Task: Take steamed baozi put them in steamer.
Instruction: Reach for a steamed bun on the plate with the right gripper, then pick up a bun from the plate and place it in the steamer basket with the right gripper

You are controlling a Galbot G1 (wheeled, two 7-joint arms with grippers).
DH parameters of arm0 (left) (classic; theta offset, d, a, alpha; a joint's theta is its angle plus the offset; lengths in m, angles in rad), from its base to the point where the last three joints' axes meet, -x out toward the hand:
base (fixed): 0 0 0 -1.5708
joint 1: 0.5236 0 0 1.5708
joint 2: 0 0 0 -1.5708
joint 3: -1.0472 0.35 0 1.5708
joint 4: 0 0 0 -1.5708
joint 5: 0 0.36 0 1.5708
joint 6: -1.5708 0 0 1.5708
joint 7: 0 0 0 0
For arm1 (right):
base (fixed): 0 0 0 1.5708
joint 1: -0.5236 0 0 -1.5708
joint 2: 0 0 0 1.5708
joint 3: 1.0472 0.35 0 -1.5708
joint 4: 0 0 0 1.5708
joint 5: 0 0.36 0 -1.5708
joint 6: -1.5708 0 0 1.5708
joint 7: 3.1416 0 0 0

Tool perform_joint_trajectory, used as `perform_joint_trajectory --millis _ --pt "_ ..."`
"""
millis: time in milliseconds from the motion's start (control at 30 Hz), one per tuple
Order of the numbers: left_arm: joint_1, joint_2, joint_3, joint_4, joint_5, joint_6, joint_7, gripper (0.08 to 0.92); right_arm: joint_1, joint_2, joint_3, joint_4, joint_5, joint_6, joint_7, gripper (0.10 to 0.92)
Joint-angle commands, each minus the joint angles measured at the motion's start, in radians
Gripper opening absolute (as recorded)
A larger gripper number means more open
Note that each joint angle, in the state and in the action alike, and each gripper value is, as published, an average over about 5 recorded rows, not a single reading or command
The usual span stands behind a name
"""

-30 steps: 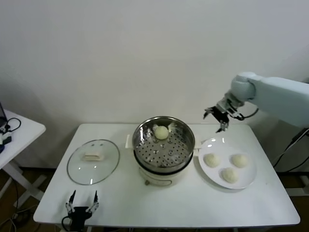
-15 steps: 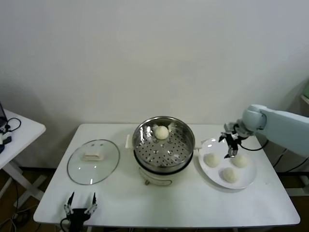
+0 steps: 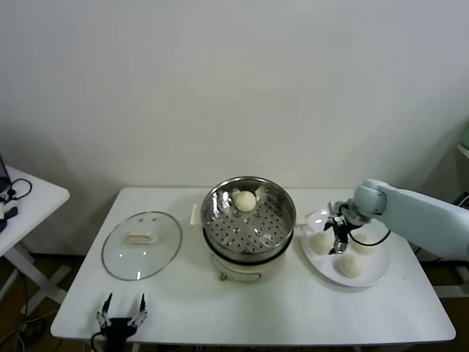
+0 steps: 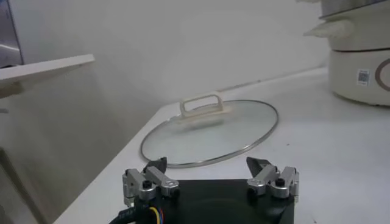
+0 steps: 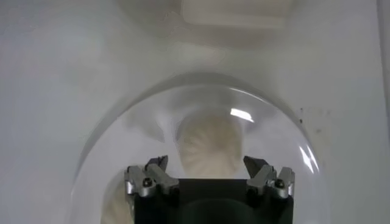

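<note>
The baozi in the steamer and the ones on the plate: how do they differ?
The baozi in the steamer sits alone on perforated metal at the steamer's far side; the baozi on the plate are three, grouped on the white plate. No hand is near the first; the right hand hangs open over the plate's baozi. The left hand is parked at the table's near edge. All are pale and round.

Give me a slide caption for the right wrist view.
Right pincer, jaws open, poised above a steamed baozi on the white plate.
</note>
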Motion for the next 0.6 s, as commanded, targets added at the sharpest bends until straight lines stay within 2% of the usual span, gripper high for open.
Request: perform_joint_trajectory --millis 33,200,367,600 --pt "-0.002 0.002 0.000 0.004 0.000 -0.001 -0.002 0.823 -0.061 0.040 0.070 -0.054 -0.018 -0.018 0.014 0.799" --pt "-0.006 0.000 0.004 0.009 0.001 -0.001 -0.003 0.823 -0.055 0.048 0.076 -0.063 -0.025 -0.011 0.011 0.723" --pt "-0.006 0.000 0.004 0.010 0.002 -0.002 -0.004 0.823 -0.017 0.032 0.058 -0.036 -0.023 -0.009 0.001 0.682" --pt "-0.007 -0.002 0.000 0.003 0.004 0.002 -0.004 0.823 0.341 -0.050 -0.224 0.098 0.162 0.012 -0.074 0.656"
